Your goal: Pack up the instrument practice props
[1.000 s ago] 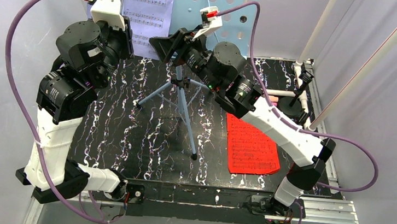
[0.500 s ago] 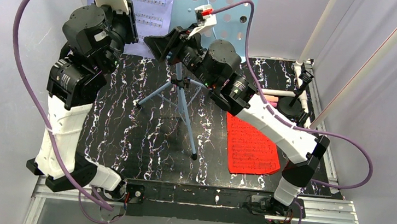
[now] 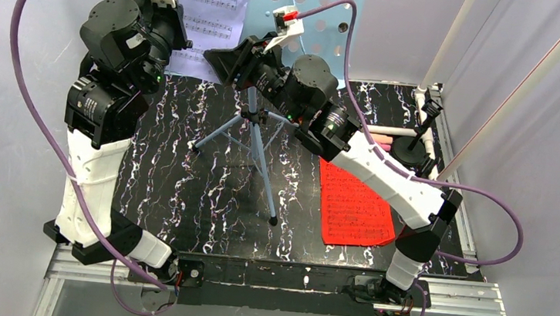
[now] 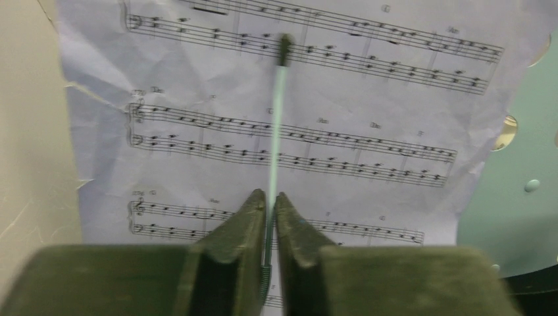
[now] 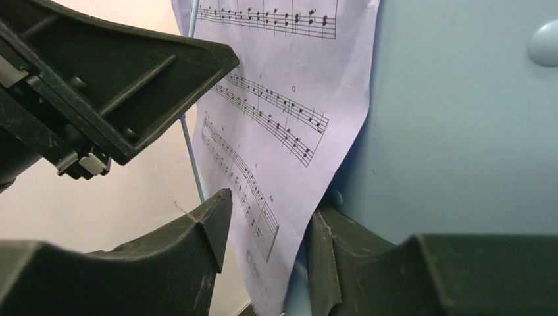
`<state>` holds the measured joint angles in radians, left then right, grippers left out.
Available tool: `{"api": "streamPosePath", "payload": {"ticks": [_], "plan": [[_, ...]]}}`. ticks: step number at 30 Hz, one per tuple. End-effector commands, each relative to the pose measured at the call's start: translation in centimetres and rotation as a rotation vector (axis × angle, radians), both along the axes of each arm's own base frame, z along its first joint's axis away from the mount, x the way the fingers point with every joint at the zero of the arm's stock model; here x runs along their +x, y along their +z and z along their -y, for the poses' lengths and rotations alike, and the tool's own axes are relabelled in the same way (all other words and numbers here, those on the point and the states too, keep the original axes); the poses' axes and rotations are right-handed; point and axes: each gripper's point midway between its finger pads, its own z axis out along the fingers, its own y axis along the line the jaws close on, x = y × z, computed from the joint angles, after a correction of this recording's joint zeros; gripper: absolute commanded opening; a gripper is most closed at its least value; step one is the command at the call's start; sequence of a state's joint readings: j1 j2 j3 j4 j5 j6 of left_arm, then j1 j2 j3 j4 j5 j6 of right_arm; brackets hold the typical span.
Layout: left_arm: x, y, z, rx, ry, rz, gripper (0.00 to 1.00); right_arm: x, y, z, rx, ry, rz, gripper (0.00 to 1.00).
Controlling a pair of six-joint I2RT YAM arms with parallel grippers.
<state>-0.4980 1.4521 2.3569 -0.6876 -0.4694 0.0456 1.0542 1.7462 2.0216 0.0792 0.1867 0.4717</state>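
At the back of the black white-veined table (image 3: 182, 172), both of your arms reach up to the pale-blue perforated metal music rack (image 3: 330, 8), which stands upright on its grey tripod legs (image 3: 251, 144). A lavender sheet-music page (image 4: 368, 131) hangs on the left half of the rack, its lower part curling away from it.

Your left gripper (image 4: 270, 197) points straight at that page. Its two dark fingers (image 4: 237, 224) are narrowed to a slit, and the thin pale-green wire rod (image 4: 276, 118) that crosses the page runs up out of the slit. You cannot tell from the wrist view whether the pads actually press the rod.

Your right gripper (image 5: 270, 210) sits lower, at the foot of the rack, with its jaws standing partway apart. The page's lower corner hangs in the gap between the two fingertips and appears to touch neither. The right-hand finger lies against the blue face of the rack.

Well apart from both grippers, a red sheet-music page (image 3: 353, 208) lies flat on the table to the right of the tripod, partly under your right forearm. A black round-based holder (image 3: 418, 144) stands near the table's right edge, just beside the white PVC pipe frame (image 3: 455, 35).
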Motion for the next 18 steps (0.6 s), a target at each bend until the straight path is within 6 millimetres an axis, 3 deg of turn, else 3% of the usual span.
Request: {"api": "streamPosePath", "payload": {"ticks": [1,13,18], "plan": [[-0.5,2.1,0.2,-0.036,-0.03,0.069,0.0,1.0,1.9,0.9,0.045,-0.04,0.026,0.5],[-2.0,3.4,1.6,-0.026,-0.151,0.18,0.0,0.9,1.8,0.9,0.049,-0.038,0.022,0.31],[-2.9,4.1,1.1,-0.043,-0.15,0.26,0.0,0.8,1.9,1.0,0.052,-0.034,0.019,0.2]]}}
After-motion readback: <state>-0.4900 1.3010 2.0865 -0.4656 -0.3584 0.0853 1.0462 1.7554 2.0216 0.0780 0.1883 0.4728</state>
